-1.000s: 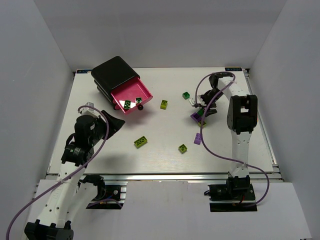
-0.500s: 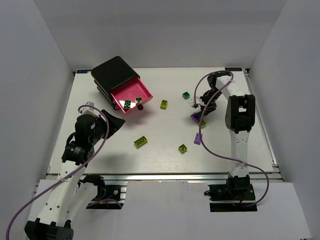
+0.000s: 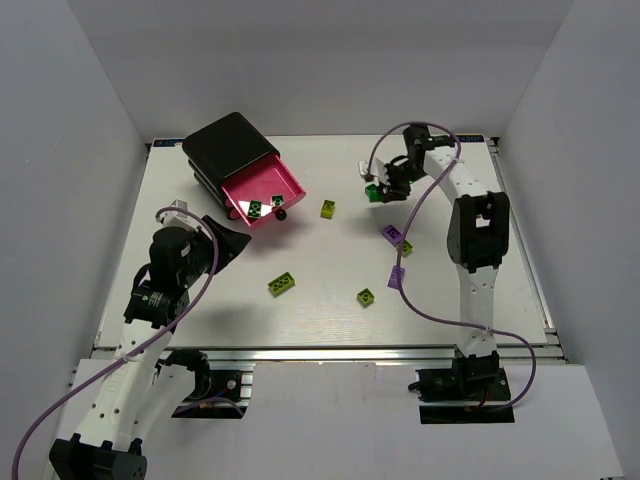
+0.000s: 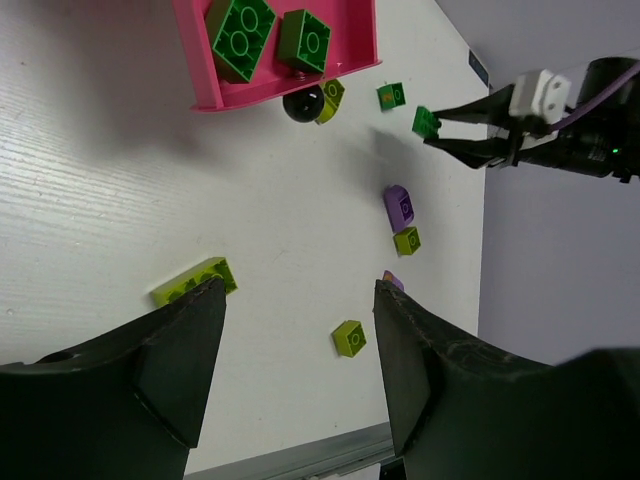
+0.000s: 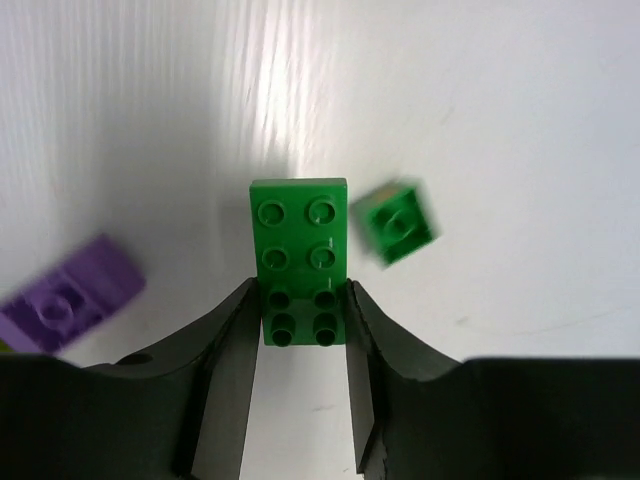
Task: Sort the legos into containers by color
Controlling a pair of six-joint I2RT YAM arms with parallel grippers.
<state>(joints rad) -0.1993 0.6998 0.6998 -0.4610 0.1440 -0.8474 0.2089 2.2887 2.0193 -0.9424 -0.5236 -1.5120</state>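
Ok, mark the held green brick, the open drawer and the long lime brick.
held green brick (image 5: 298,240): right wrist, studded top.
open drawer (image 3: 262,185): top external, bare floor.
long lime brick (image 3: 282,284): top external, centre.

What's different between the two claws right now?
The right gripper is shut on a green brick; the left gripper is open and empty. The right gripper reaches to the table's far side; the left gripper hovers beside the pink drawer. Both have two dark fingers.

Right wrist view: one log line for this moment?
right fingers: shut on green brick | left fingers: open, empty | pink drawer: open, two green bricks inside
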